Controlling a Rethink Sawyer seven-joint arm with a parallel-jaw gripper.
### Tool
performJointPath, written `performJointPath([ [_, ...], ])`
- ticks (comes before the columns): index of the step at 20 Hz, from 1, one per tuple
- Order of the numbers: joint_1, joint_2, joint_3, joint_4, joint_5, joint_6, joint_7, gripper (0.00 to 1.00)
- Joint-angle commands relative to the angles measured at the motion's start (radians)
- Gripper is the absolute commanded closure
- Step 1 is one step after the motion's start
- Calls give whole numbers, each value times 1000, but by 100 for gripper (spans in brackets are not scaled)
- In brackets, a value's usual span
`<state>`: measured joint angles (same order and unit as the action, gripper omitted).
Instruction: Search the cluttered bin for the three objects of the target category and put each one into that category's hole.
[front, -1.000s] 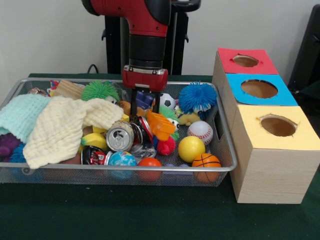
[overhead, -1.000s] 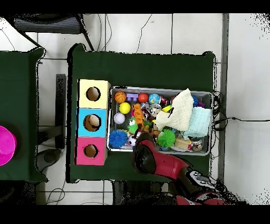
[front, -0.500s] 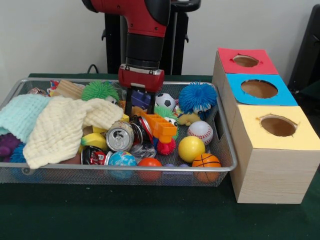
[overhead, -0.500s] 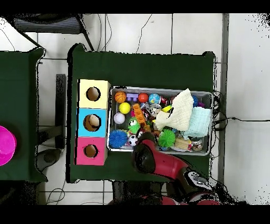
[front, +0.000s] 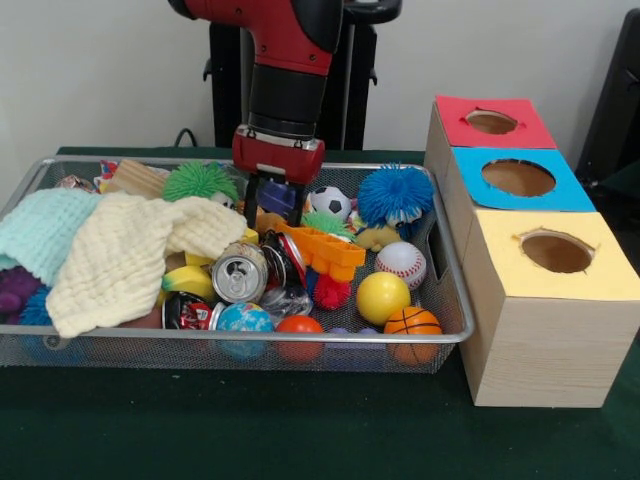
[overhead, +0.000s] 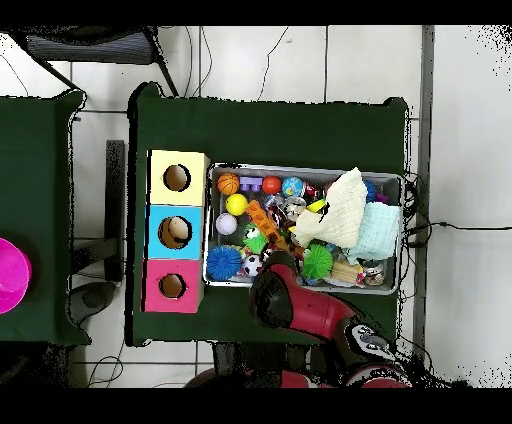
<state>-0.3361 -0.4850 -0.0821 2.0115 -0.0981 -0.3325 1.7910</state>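
The wire mesh bin (front: 240, 340) is full of toys, balls and cloths. My gripper (front: 276, 208) hangs over the bin's back middle, open and empty, its fingertips just above the clutter. A blue-purple toy (front: 284, 197) shows between the fingers, lying in the bin. An orange block toy (front: 328, 250) lies flat just in front of and right of the gripper. The red-topped box's hole (front: 491, 122) is at the far right, farthest back in the row of boxes. In the overhead view the arm (overhead: 290, 300) hides the gripper; the bin's rim (overhead: 300, 168) and the red hole (overhead: 172, 286) show.
Blue-topped hole (front: 518, 177) and yellow-topped hole (front: 556, 252) sit nearer the camera. In the bin: soccer ball (front: 335, 202), blue spiky ball (front: 395, 193), baseball (front: 401, 264), yellow ball (front: 382, 297), basketball (front: 412, 322), can (front: 240, 275), cream cloth (front: 130, 255), mint cloth (front: 40, 230).
My gripper has shifted a little left. The orange block toy has swung round where it lies.
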Motion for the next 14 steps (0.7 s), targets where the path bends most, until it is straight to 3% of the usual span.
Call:
performJointPath([
  [1,17,51,-28,-129,58,167,83,0],
  [10,-23,110,24,-175,18,248,65,0],
  [14,-70,57,84,-120,-13,221,104,0],
])
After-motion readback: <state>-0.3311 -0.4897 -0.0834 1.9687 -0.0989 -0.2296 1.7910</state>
